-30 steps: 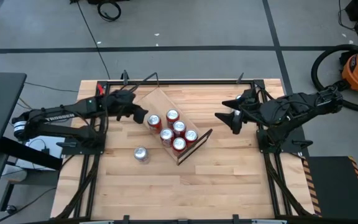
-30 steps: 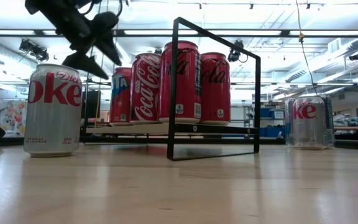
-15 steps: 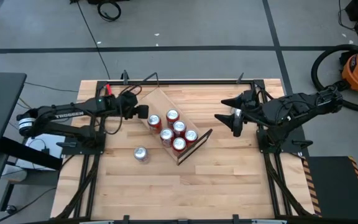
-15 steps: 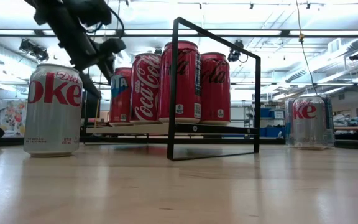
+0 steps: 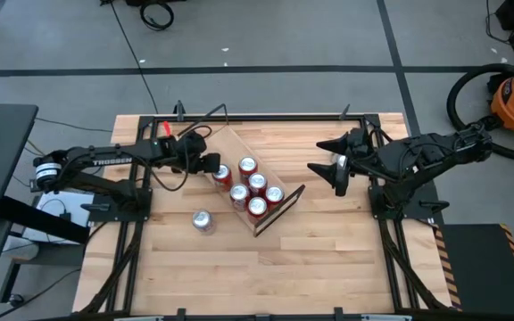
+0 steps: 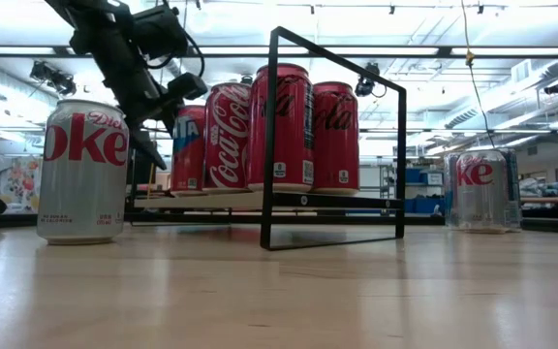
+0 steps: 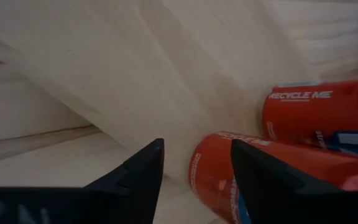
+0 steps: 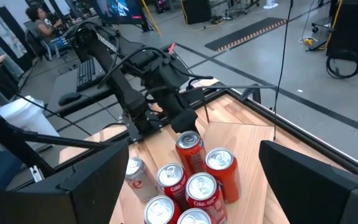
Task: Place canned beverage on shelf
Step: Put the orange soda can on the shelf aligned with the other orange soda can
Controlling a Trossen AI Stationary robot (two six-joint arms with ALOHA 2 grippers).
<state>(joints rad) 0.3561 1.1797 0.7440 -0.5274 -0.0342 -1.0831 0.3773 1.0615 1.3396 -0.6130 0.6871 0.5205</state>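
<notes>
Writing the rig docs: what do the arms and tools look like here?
Both arms are dark, slim and jointed. The left arm carries white TROSSEN lettering along its link, a pale band near its base, a small red patch and loose black cables by the wrist. The left tool has two matte black, flat, wedge-like fingers. The right arm looks the same; the right tool has broad black fingers.

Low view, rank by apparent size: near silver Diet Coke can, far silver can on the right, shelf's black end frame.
1. Shelf's black end frame, tallest and widest.
2. Near silver Diet Coke can.
3. Far silver can, smallest.
The gap between the cans may only reflect distance from the camera; they could be equal in size.
</notes>
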